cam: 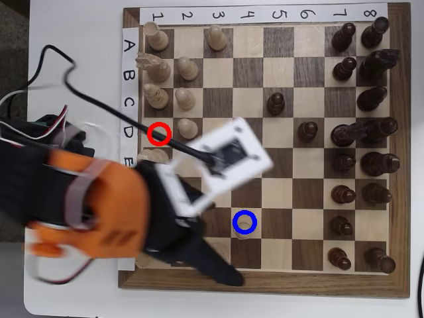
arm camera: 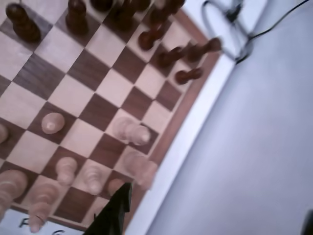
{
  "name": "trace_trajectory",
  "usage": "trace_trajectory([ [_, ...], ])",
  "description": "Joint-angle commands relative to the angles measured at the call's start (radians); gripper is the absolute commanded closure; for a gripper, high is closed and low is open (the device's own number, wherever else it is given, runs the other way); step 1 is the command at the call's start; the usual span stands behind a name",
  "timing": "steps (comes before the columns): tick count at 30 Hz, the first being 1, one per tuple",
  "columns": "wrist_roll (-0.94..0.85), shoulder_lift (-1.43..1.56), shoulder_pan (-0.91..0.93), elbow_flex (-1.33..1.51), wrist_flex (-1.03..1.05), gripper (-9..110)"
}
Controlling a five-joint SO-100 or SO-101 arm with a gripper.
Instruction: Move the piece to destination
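Seemingly set down: the piece [cam: 245, 236] stands on the destination [cam: 256, 214], apart from the gripper [cam: 224, 273].
Leftmost in the overhead view, the blurred orange arm [cam: 93, 205] lies over the board's [cam: 265, 283] pale-side edge, with a red ring [cam: 159, 134] on a square in column 1 just above it. The black gripper reaches from the arm toward the board's bottom edge, tip left of and below the piece; its jaws are apart, though only one tapered dark shape shows here and one dark finger [arm camera: 115, 210] in the blurred wrist view. Next, the blue ring [cam: 245, 222] marks a light square in column 4, the cream piece showing within and just under it. Farthest right stand the dark pieces [cam: 344, 66].
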Motion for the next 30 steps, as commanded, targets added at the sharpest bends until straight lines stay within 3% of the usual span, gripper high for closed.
trace_trajectory([
  [1, -0.071, 0.123, 0.057, -0.1, 0.006, 72],
  [13, -0.382, 0.225, 0.514, -0.313, -0.014, 97],
  [21, -0.523, 0.304, 0.798, -0.118, -0.072, 101],
  [30, -0.653, 0.474, 1.075, 0.414, -0.359, 100],
])
